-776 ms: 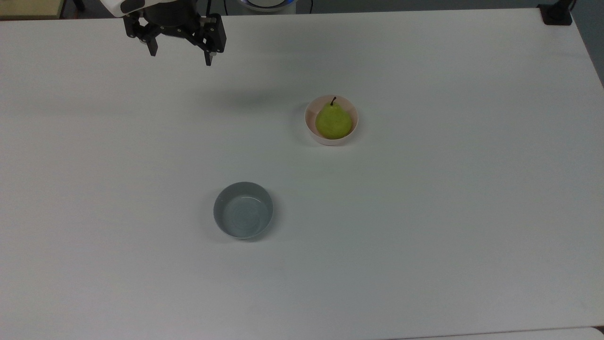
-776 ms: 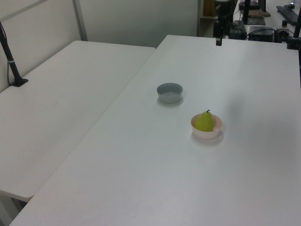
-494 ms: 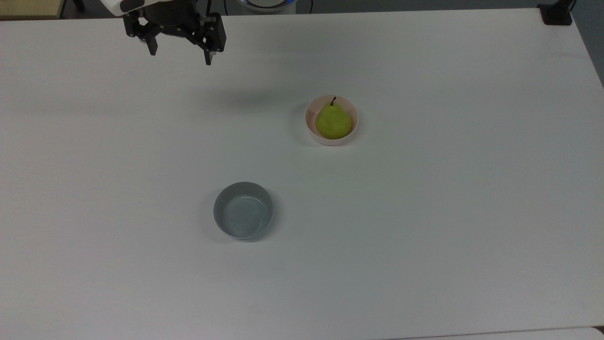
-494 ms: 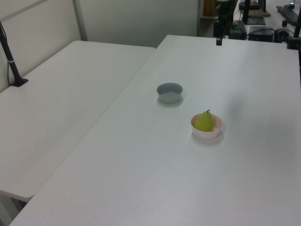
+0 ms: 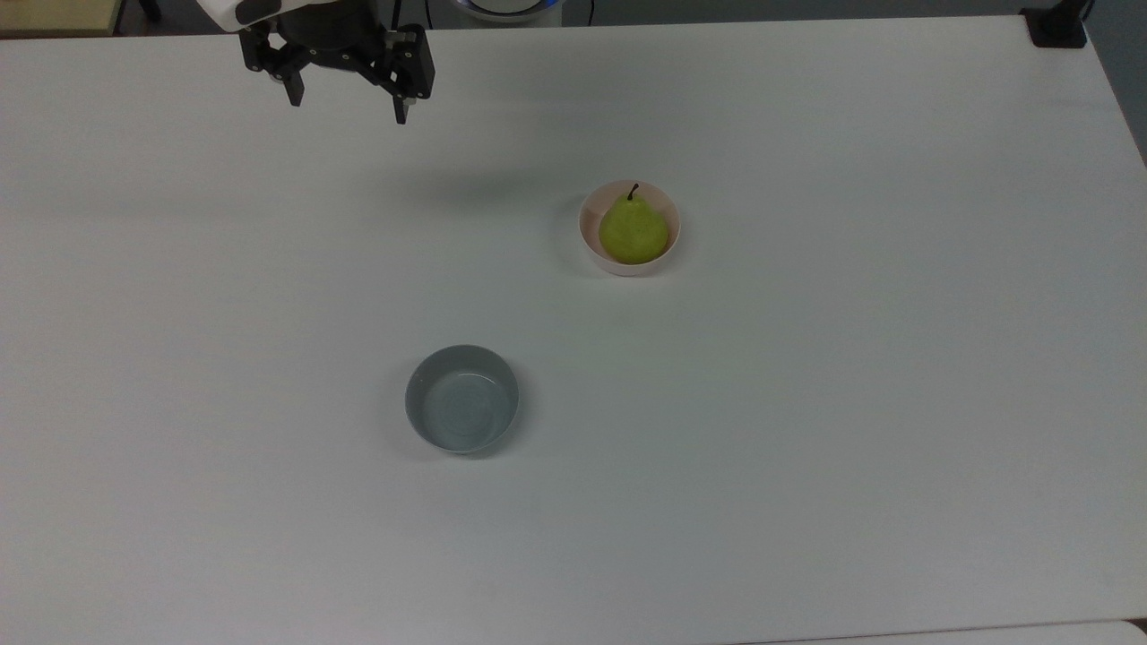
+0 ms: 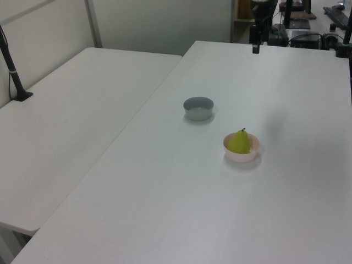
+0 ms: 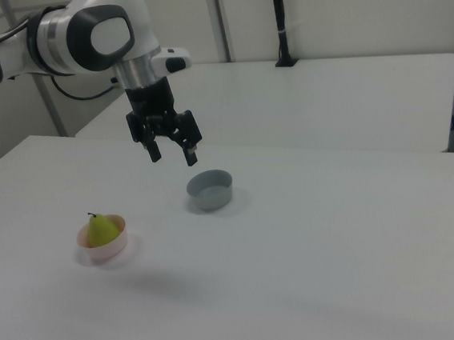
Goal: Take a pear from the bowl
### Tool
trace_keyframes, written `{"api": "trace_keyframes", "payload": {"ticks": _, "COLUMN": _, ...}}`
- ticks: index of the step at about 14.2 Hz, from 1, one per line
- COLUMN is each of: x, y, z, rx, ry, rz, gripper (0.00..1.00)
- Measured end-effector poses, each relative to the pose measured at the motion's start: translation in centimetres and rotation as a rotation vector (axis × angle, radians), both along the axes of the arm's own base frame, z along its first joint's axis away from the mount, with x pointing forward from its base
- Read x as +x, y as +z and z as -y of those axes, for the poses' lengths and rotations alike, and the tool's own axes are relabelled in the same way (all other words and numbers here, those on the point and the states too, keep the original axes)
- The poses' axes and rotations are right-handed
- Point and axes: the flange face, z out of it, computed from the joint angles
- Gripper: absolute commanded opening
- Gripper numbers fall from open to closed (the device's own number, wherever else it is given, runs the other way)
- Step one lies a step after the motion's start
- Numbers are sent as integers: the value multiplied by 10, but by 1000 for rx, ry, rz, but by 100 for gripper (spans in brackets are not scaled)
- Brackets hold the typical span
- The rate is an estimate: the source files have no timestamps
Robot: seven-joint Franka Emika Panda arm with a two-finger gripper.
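Observation:
A yellow-green pear (image 5: 633, 231) (image 6: 239, 142) (image 7: 99, 230) with a short dark stem sits upright in the pale pink bowl (image 5: 591, 246) (image 6: 242, 156) (image 7: 106, 249) near the table's middle. My gripper (image 5: 348, 102) (image 7: 174, 156) hangs open and empty, high above the table. In the top view it is far to the upper left of the bowl; in the right view it is up and to the right of the bowl. In the left view the gripper (image 6: 256, 48) shows at the table's far end.
An empty grey-blue bowl (image 5: 462, 399) (image 6: 198, 108) (image 7: 210, 189) stands on the white table (image 5: 806, 403), apart from the pink one. A second white table (image 6: 66, 137) adjoins it. A black post (image 7: 279, 20) stands at the back.
The gripper has shifted very slightly to the top view's right and stays open. The pear and both bowls have not moved.

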Motion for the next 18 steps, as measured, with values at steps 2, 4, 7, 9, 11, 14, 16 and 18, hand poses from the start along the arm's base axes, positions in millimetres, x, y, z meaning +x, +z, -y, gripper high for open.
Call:
{"api": "trace_keyframes", "payload": {"ticks": 2, "x": 1, "y": 0, "z": -13, "rx": 0, "ry": 21, "rz": 0, "gripper": 100}}
{"api": "trace_keyframes", "payload": {"ticks": 4, "x": 4, "y": 0, "z": -51, "rx": 15, "ry": 78, "rz": 1, "gripper": 100}}
{"api": "trace_keyframes", "payload": {"ticks": 7, "x": 2, "y": 0, "z": -120, "rx": 37, "ry": 188, "rz": 2, "gripper": 100}}
{"api": "trace_keyframes", "payload": {"ticks": 9, "x": -4, "y": 0, "z": -167, "rx": 37, "ry": 266, "rz": 0, "gripper": 100}}
{"api": "trace_keyframes", "payload": {"ticks": 11, "x": -15, "y": -2, "z": -220, "rx": 37, "ry": 355, "rz": -4, "gripper": 100}}
{"api": "trace_keyframes", "payload": {"ticks": 14, "x": -20, "y": -13, "z": -246, "rx": 51, "ry": 394, "rz": -28, "gripper": 100}}
{"api": "trace_keyframes", "payload": {"ticks": 16, "x": -18, "y": -30, "z": -249, "rx": 46, "ry": 434, "rz": -61, "gripper": 100}}
{"api": "trace_keyframes", "payload": {"ticks": 18, "x": -16, "y": -51, "z": -249, "rx": 40, "ry": 477, "rz": -103, "gripper": 100}}
